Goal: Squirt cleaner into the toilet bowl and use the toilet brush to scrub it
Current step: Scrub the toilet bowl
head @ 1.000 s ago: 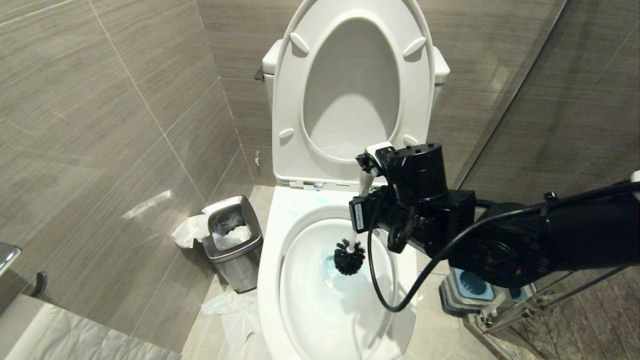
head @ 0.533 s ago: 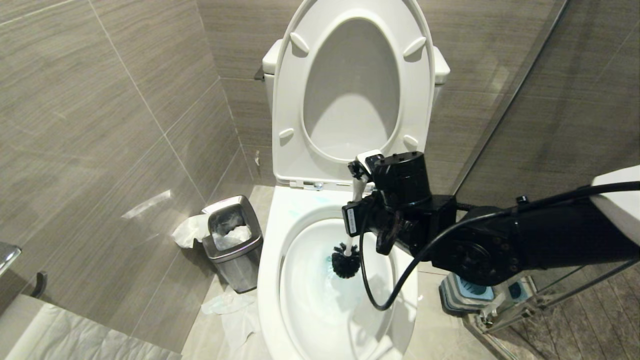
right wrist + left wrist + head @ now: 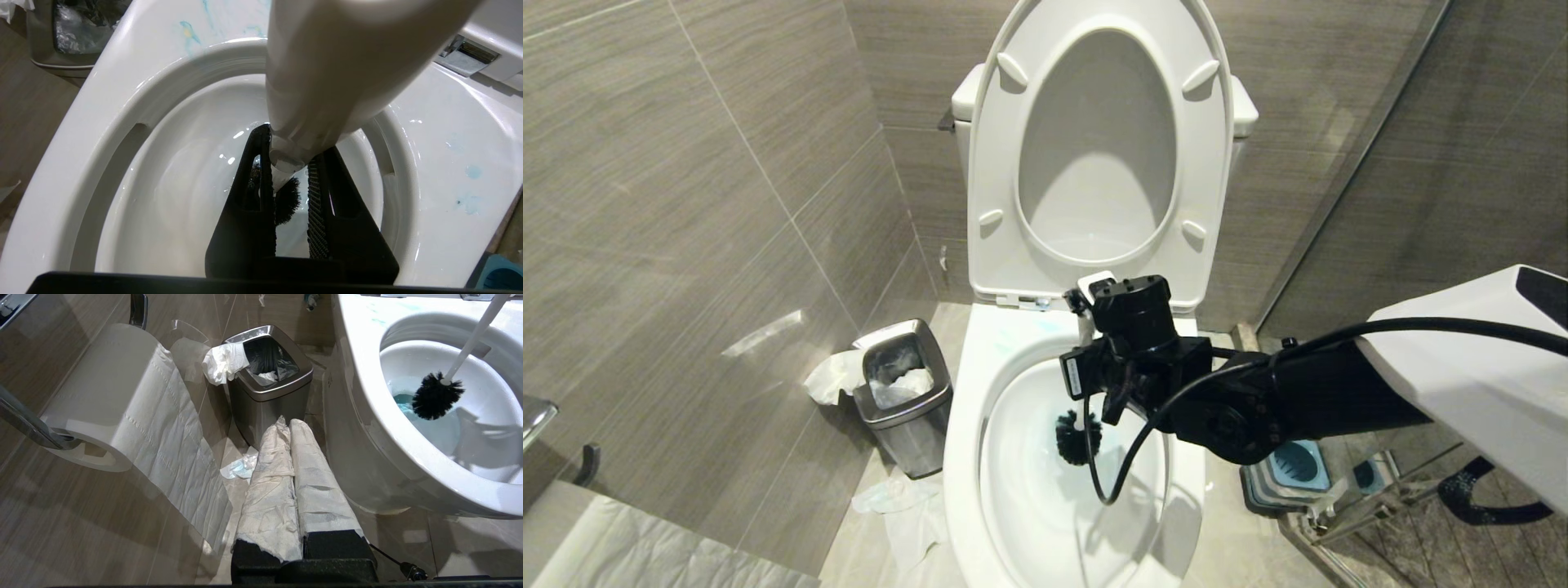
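one claw is doing the work. the right claw [image 3: 1086, 322] is pinched shut on the white stick of the toilet brush [image 3: 1078, 434], at the low end of its thick handle. the stick leans down into the toilet bowl [image 3: 964, 425]. the black bristle head hangs inside the bowl, low on the inner wall and just by the blue water. i cannot tell if the bristles press on the wall or sit a bit off it.

the brush looks light and thin. the stick is smooth, hard plastic, so it could slip or twist in the claw when the head is pushed hard. a hold at the handle gives long reach, but the head can wobble more. a hold lower on the stick would feel steadier. the bristles look soft and bendy. the bowl is shiny and wet, so the head should slide on it easily.

compared with a second ago, the right arm has reached further over the bowl and sits lower. the brush head has slid a little to the left side of the bowl.

the left claw [image 3: 292, 428] is shut and holds nothing. its fingers are wrapped in white paper. it hangs low by the steel bin [image 3: 267, 381] and the toilet roll [image 3: 114, 400].
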